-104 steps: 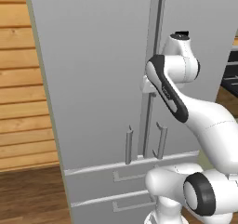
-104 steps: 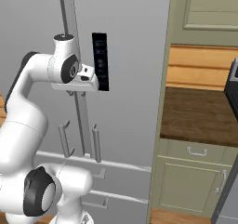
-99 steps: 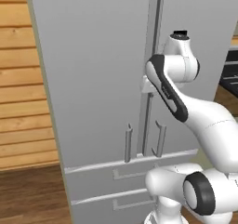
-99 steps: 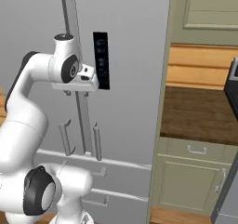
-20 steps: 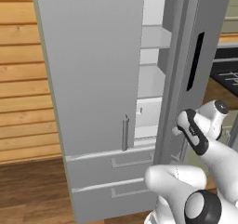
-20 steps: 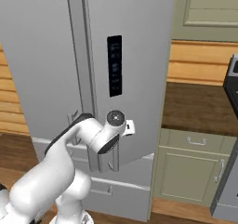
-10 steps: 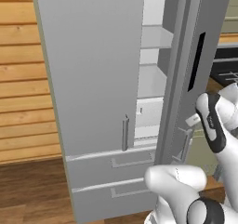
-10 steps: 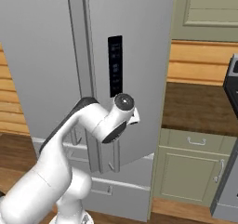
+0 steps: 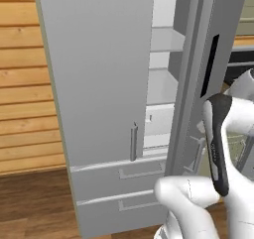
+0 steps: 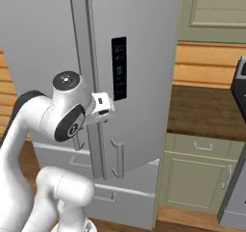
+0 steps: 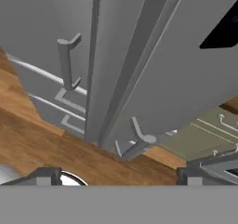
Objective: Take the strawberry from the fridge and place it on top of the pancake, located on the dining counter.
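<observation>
At fridge (image 9: 99, 84): right door (image 10: 139, 82) swung partly out, left door closed, white shelves (image 9: 161, 91) exposed through gap. Strawberry not visible on exposed shelves; position inside cannot be confirmed. Claw (image 11: 116, 179) below door edge, tips spread wide, nothing between them. Door handle (image 11: 137, 144) just ahead of tips. Risks: gap judged narrow, so arm could strike door edge on reach-in; door could swing back; blind reach could knock fruit off shelf.

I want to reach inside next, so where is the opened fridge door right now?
The opened door of the fridge is its right one, swung partly out; in the left base view it stands right of the white shelves, just ahead of the arm.
</observation>
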